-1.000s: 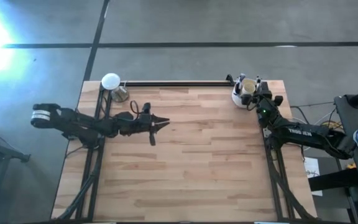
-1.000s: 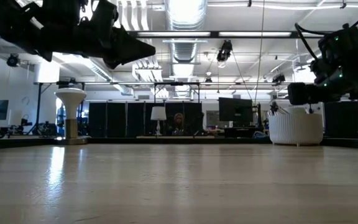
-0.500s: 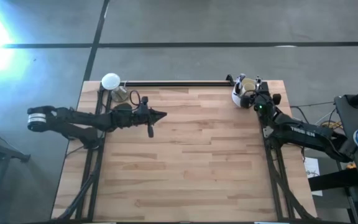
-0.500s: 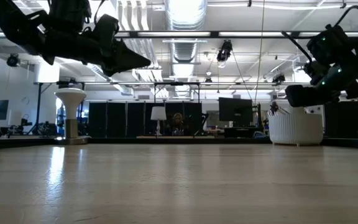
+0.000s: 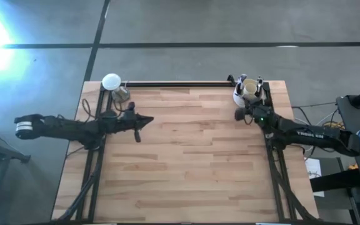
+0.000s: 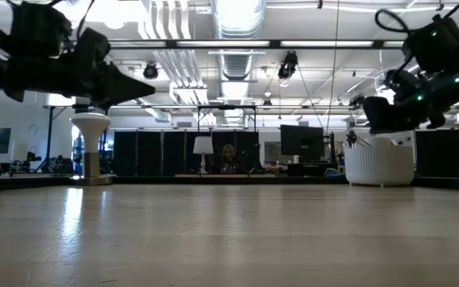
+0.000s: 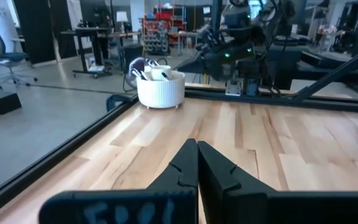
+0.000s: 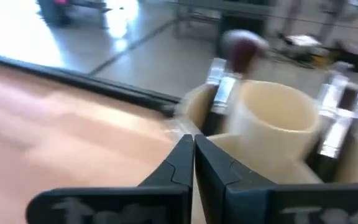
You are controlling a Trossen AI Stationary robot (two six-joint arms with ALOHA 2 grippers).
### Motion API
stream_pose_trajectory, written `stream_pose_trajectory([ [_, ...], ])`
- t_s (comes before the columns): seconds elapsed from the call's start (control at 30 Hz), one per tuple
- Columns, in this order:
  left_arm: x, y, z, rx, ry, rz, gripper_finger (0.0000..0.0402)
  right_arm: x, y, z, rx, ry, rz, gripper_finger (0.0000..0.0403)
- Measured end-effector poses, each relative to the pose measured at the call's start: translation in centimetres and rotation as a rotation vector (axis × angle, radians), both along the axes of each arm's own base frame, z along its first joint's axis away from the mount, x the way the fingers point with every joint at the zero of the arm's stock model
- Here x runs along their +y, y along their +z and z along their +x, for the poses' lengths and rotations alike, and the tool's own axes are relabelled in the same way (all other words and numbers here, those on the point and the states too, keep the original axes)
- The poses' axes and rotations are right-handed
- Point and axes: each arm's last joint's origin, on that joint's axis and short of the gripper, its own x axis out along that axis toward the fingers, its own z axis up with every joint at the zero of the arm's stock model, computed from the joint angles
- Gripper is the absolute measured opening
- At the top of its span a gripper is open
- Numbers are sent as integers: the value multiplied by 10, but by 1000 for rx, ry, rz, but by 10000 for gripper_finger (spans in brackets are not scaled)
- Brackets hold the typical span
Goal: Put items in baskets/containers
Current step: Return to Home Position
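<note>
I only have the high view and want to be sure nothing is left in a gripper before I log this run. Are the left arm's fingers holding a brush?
Observer: No. The left wrist view shows the left gripper with its fingers shut on each other and nothing between them.
Operator: And the right one?
Observer: The right gripper is shut and empty too, as its own wrist view shows.
Operator: From above I can barely see into the cup. Are brushes in it?
Observer: Yes. In the right wrist view several brushes stand upright in the cup, in the ring around its inner tube.
</note>
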Motion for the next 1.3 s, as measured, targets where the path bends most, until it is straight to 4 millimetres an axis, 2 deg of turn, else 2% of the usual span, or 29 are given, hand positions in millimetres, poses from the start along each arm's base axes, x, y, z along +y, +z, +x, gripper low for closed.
stream_pose_trajectory([
  [0.23,-4,-12,-25,-46,12,12,0,28,10,12,-4,275,-63,8],
  [0.43,-6,-15,-31,0,-15,5,0,47,10,16,36,657,-99,8],
  [0.57,-7,-12,-34,-18,-50,10,0,55,14,15,-22,921,-144,8],
  [0.7,-8,-11,-36,-26,-51,18,0,59,14,10,-66,1066,-200,8],
  [1.07,-8,-9,-40,-31,-40,21,0,60,22,-14,-183,1085,-332,8],
  [1.3,-8,-8,-43,-47,-27,16,0,59,18,-12,-206,1067,-334,8],
])
